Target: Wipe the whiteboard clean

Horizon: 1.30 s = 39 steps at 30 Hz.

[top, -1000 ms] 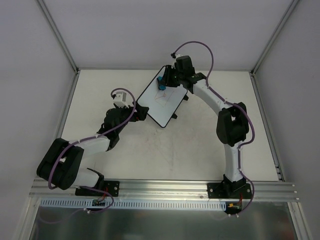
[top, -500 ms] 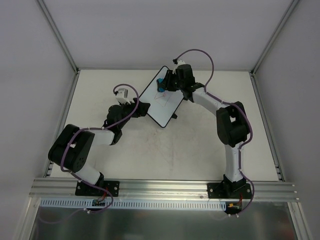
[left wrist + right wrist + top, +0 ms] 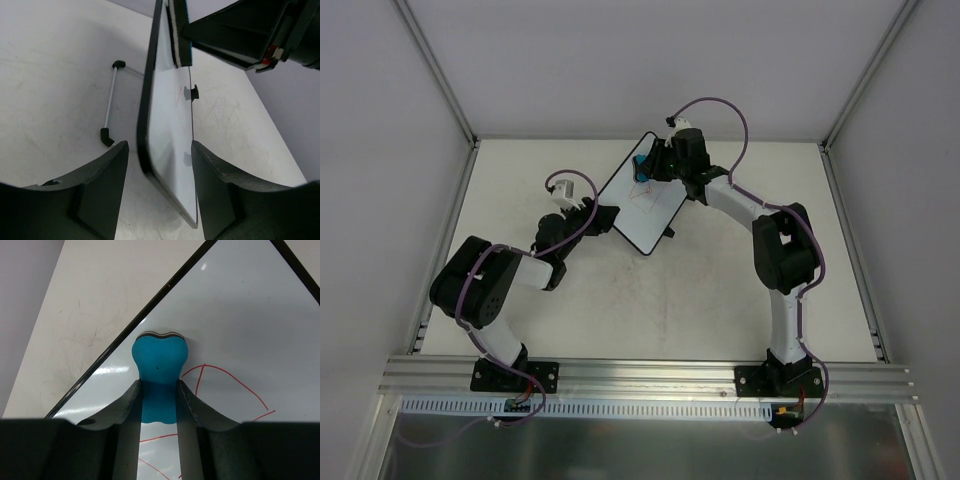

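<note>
Left wrist view: the left fingers stand spread either side of the whiteboard, at its near corner. The right fingers pinch a blue eraser against the whiteboard beside unreadable red scribbles.

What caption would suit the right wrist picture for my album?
Right gripper holds a blue eraser against the whiteboard beside red scribbles.

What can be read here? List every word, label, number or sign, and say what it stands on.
No readable text in any view.
On the whiteboard: only red scribbles, curved strokes, no letters or digits.
On the blue eraser: no print visible.
On the right gripper: a small red and white patch, seen from the left wrist view, too small to read.
</note>
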Tool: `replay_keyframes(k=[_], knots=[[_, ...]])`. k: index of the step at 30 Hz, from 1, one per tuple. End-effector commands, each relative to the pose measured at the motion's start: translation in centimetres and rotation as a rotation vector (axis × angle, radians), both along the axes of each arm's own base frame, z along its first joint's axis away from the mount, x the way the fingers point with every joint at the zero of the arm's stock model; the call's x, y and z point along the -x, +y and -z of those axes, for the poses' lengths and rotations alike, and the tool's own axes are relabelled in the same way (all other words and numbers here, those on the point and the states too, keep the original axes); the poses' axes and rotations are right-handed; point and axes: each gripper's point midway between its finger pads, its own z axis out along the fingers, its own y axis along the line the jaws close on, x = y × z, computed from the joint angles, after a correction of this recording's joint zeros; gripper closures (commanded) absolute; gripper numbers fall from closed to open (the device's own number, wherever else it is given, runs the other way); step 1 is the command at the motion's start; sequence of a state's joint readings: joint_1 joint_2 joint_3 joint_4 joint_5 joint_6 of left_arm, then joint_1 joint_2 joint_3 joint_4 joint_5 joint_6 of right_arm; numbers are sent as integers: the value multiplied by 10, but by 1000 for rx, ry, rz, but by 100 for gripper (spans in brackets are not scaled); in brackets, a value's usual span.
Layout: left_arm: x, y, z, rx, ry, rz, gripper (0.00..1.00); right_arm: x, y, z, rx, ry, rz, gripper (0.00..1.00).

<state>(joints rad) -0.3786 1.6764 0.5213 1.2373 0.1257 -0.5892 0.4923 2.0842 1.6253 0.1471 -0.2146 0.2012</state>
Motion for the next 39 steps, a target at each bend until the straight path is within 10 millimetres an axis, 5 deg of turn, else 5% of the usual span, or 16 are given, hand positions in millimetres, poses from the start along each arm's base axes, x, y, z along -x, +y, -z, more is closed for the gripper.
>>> replay_keyframes(k=[1, 8, 22, 27, 39], knots=[[-1, 4, -25, 106, -101, -13, 48, -9, 2, -47, -60, -107, 9, 100], [-4, 4, -25, 111, -104, -9, 62, -9, 2, -44, -59, -102, 6, 100], [-2, -2, -40, 183, -161, 32, 70, -7, 4, -40, -59, -89, -3, 100], [-3, -5, -45, 211, -177, 46, 100, -7, 3, -38, -55, -80, 0, 100], [0, -9, -44, 202, -189, 70, 100, -8, -2, -29, -1, -39, 17, 100]])
